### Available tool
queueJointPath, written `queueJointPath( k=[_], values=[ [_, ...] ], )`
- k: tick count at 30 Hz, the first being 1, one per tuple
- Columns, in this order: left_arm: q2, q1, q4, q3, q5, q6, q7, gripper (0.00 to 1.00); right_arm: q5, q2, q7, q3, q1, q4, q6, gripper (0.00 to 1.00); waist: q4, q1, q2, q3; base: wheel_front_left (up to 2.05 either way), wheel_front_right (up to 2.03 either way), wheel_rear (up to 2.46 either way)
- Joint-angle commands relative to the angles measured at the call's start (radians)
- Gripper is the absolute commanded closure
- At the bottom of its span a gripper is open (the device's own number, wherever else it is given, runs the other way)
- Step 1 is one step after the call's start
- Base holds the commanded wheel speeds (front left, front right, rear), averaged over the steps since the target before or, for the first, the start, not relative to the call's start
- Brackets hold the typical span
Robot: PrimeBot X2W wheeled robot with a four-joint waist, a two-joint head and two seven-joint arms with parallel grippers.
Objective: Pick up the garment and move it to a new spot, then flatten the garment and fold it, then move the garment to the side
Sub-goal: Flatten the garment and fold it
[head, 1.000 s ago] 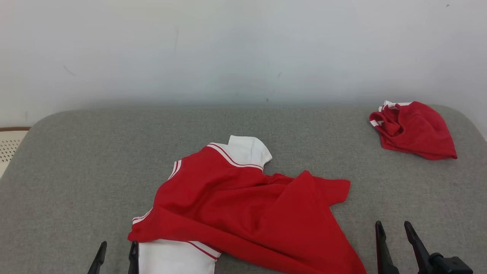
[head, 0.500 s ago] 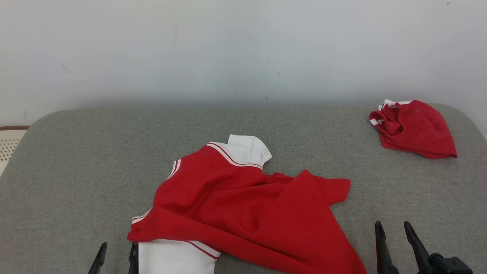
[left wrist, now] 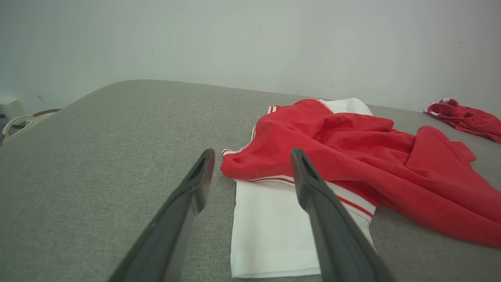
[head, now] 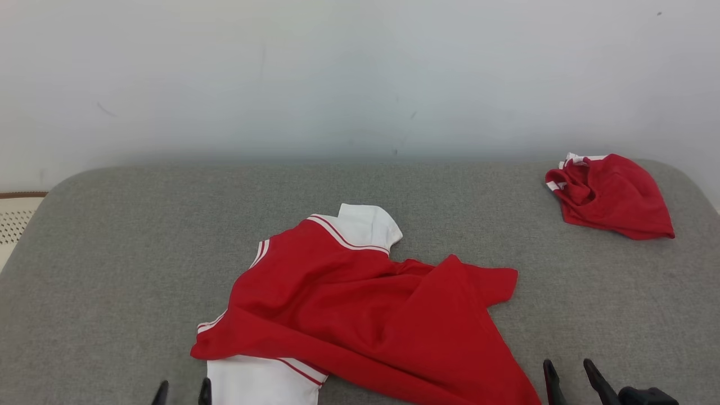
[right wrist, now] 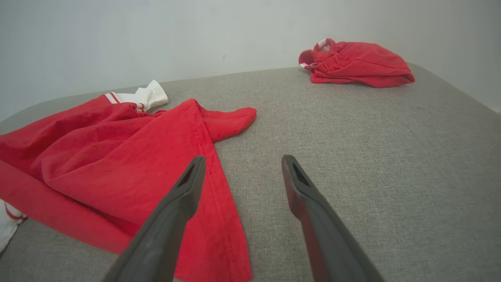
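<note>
The garment [head: 360,309] is a red shirt with white sleeves and red-white trim, lying crumpled in the middle of the grey padded surface [head: 124,253]. My left gripper [head: 183,391] stands open at the bottom edge, just left of the lower white sleeve [left wrist: 270,223]; in the left wrist view the left gripper [left wrist: 252,156] points at the garment [left wrist: 352,152], with nothing between its fingers. The right gripper [head: 568,371] is open at the lower right, beside the shirt's red hem. In the right wrist view the right gripper [right wrist: 240,162] has its left finger over the garment [right wrist: 117,156] edge.
A second red garment [head: 613,197], bunched up with white trim, lies at the far right corner of the surface and appears as the red bundle [right wrist: 356,64] in the right wrist view. A pale wall [head: 360,73] rises behind. A perforated white object [head: 14,216] sits at the left edge.
Both grippers have slid lower toward the bottom edge of the head view. The whole picture has shifted down slightly, so the camera moved. The garments lie as before.
</note>
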Motion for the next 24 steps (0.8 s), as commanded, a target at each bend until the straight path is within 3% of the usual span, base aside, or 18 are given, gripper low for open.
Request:
queueJointPath(
  k=[1,8,24],
  values=[
    [0.001,0.019,0.018,-0.005,-0.011,-0.008,-0.005,0.0,0.017,-0.01,0.015,0.005,0.019,0.009,-0.001,0.0,0.001,0.0,0.0,0.0,0.0,0.0,0.0],
    [-0.001,0.004,0.142,-0.032,-0.074,-0.031,-0.005,0.0,0.071,-0.041,0.088,0.047,0.029,0.068,-0.001,0.0,-0.008,0.0,0.0,0.009,0.0,0.0,0.0],
    [-0.001,-0.1,0.384,-0.068,-0.117,-0.021,-0.005,0.0,0.121,-0.03,0.022,0.162,-0.093,0.302,-0.001,0.0,-0.024,0.0,0.0,0.029,0.0,0.0,0.0]
  ],
)
